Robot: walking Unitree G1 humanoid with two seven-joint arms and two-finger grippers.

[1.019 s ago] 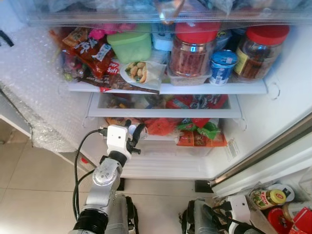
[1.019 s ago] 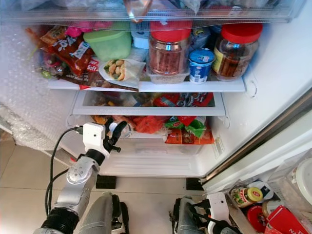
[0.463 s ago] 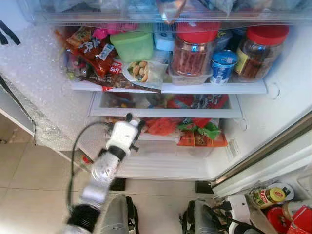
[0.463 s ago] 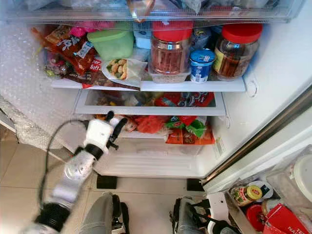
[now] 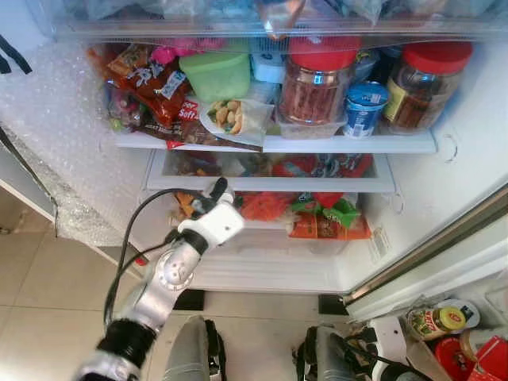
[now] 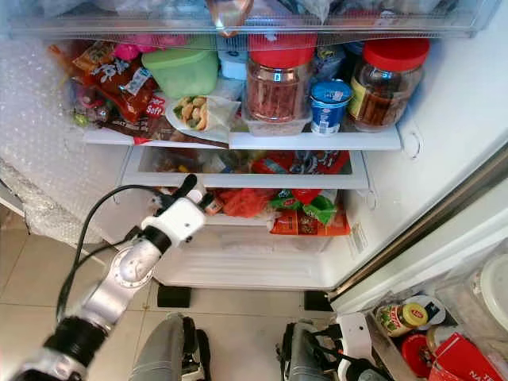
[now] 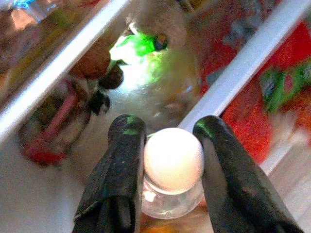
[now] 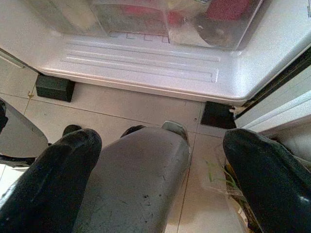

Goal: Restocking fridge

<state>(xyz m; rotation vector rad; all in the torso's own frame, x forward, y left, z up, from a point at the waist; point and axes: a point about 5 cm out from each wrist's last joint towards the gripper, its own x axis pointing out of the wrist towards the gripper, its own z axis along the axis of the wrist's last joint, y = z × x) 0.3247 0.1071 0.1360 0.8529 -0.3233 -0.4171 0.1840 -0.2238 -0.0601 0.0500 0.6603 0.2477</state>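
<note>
The fridge (image 5: 468, 175) stood open over a pale tiled floor (image 5: 48, 294). The left gripper (image 7: 167, 141) squeezed a white-capped bottle (image 7: 173, 167) by the packed lower shelf (image 5: 270, 184). The right gripper (image 8: 160, 160) hung open

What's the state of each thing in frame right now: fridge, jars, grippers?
Fridge: open, shelves packed.
Left gripper: shut on small bottle, reaching into the lower shelf.
Small bottle: white cap on, held between the fingers.
Two red-lidded jars: upright, lids on.
Green tub: lid on.
Right gripper: open, idle, low above the floor.
</note>
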